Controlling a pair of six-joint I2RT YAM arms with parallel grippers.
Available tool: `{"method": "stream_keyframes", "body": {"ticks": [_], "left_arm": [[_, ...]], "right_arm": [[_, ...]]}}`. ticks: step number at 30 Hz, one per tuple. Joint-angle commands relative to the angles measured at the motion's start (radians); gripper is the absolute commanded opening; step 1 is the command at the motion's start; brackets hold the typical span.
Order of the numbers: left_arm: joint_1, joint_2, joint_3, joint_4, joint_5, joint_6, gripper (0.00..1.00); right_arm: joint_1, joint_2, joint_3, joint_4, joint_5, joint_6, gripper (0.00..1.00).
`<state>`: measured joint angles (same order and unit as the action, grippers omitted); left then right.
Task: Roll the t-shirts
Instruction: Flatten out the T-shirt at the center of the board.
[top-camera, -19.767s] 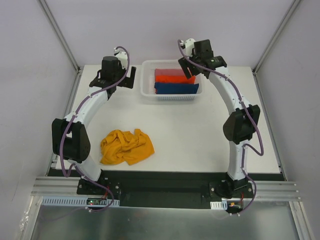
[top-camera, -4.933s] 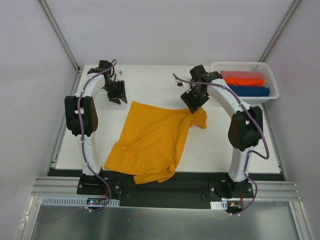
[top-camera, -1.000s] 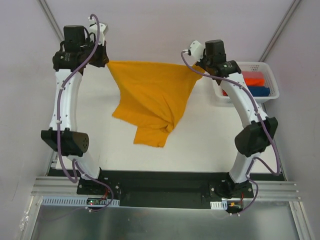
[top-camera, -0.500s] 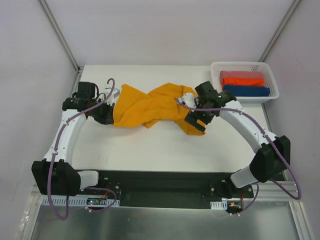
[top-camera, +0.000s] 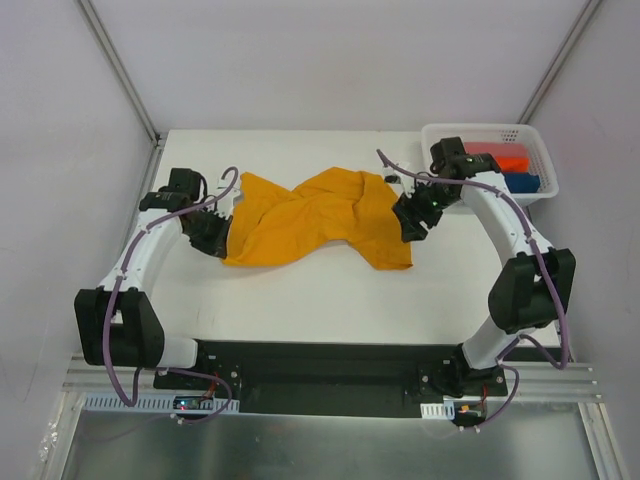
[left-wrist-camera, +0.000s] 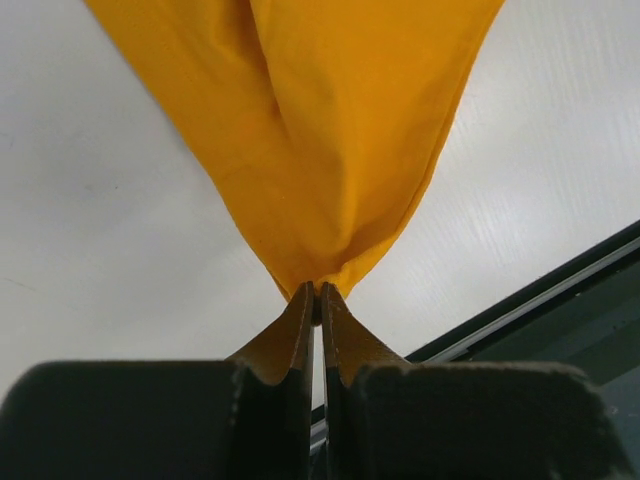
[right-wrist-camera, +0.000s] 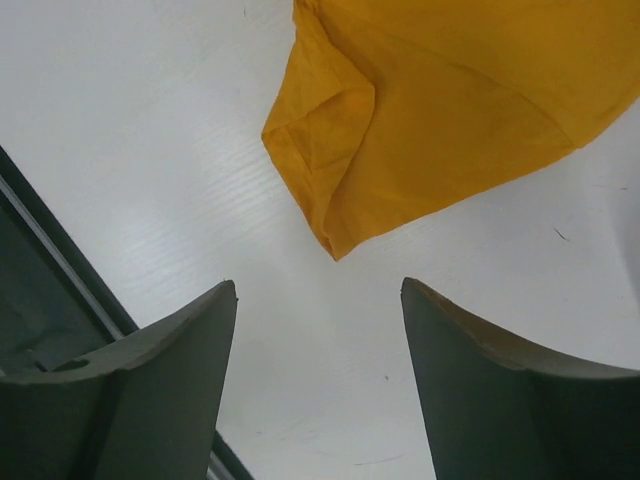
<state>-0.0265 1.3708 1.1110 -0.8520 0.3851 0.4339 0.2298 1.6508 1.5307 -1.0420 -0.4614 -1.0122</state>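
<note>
- Black left gripper (top-camera: 212, 236) sits low over the white table (top-camera: 330, 295) on the left side, and we see its jaws pressed together on a pinch of the t-shirt (top-camera: 310, 215) at its left edge
- In the left wrist view the fingertips (left-wrist-camera: 292, 338) meet with yellow cloth caught between them, and the cloth fans out wide from that pinch, over the table top
- The mustard-yellow t-shirt lies on the middle of the table, bunched and twisted, running from the left gripper across to the right one
- We see long folds along its length, a narrow waist near the centre, and a flatter flap reaching toward the near side at its right end
- Right gripper (top-camera: 410, 222) is just beside the right end of the t-shirt, tilted down toward the table
- From above we cannot tell if it touches the cloth
- In the right wrist view its two fingers (right-wrist-camera: 170, 370) stand well apart with only bare table between them, nothing gripped
- There a folded corner of the shirt lies beyond the fingertips and clear of both
- White basket (top-camera: 432, 134) sits at the far right corner of the table, partly behind the right arm and apart from the t-shirt
- It holds a folded red cloth (top-camera: 508, 160) and a folded blue cloth (top-camera: 522, 182) side by side
</note>
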Motion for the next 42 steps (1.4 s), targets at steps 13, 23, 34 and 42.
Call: {"method": "stream_keyframes", "body": {"ticks": [13, 23, 34, 42], "left_arm": [[0.007, 0.149, 0.0, -0.007, -0.245, 0.111, 0.0], [0.008, 0.186, 0.006, -0.024, -0.288, 0.098, 0.0], [0.008, 0.188, -0.01, -0.022, -0.264, 0.095, 0.0], [0.008, 0.194, -0.013, -0.019, -0.255, 0.091, 0.0]], "right_arm": [[-0.136, -0.086, -0.455, 0.317, -0.198, -0.942, 0.63], [-0.15, 0.01, -0.478, 0.194, -0.203, -1.243, 0.5], [-0.135, 0.03, -0.503, 0.172, -0.168, -1.31, 0.5], [-0.098, 0.047, -0.512, 0.237, -0.108, -1.249, 0.49]]}}
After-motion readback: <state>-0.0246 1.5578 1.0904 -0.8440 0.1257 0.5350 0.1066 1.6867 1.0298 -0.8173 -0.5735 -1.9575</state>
